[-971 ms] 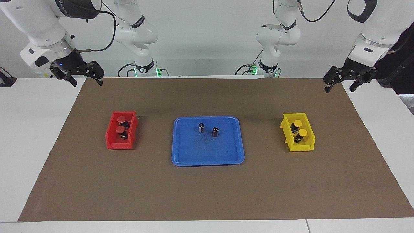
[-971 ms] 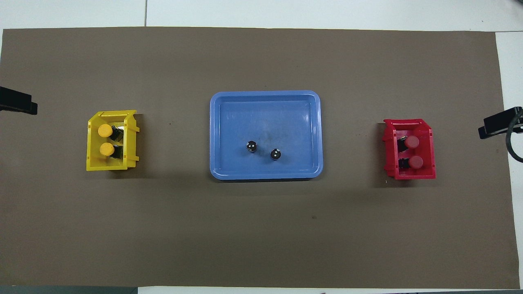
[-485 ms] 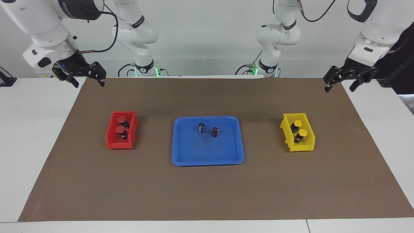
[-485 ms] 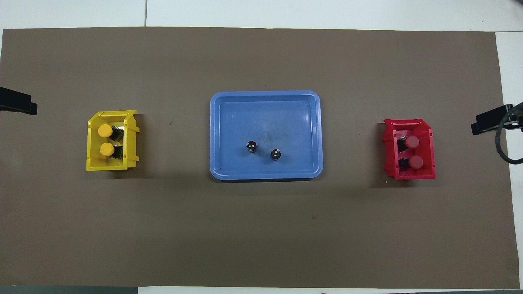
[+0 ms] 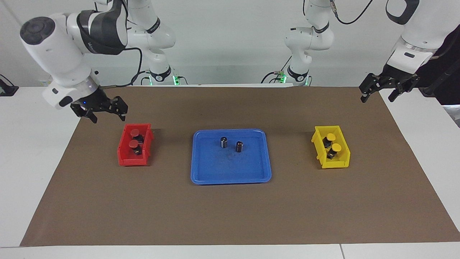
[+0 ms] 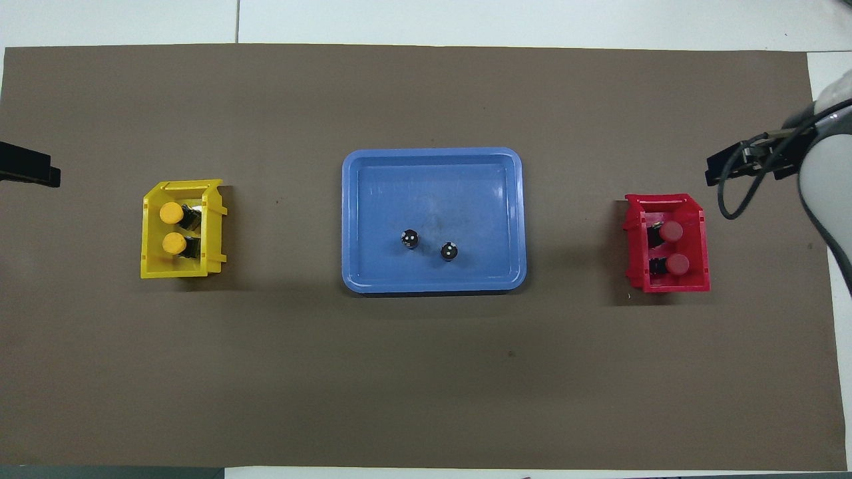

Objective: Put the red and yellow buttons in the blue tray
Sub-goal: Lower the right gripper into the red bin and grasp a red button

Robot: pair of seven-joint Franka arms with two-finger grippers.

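In the overhead view only a dark tip of the left gripper shows at the frame's edge, and the right gripper is partly cut off behind its cable. The short black bodies of the buttons are half hidden by the bin walls.

Taking the blue tray as landmark: the two red buttons, round red caps up, sit in the red bin toward the right arm's end of the table; the two yellow buttons sit in the yellow bin toward the left arm's end. Two dark cylinders stand upright in the tray itself.

The right gripper hangs above the brown mat just by the red bin, fingers spread apart and empty. The left gripper waits over the mat's corner, fingers likewise apart
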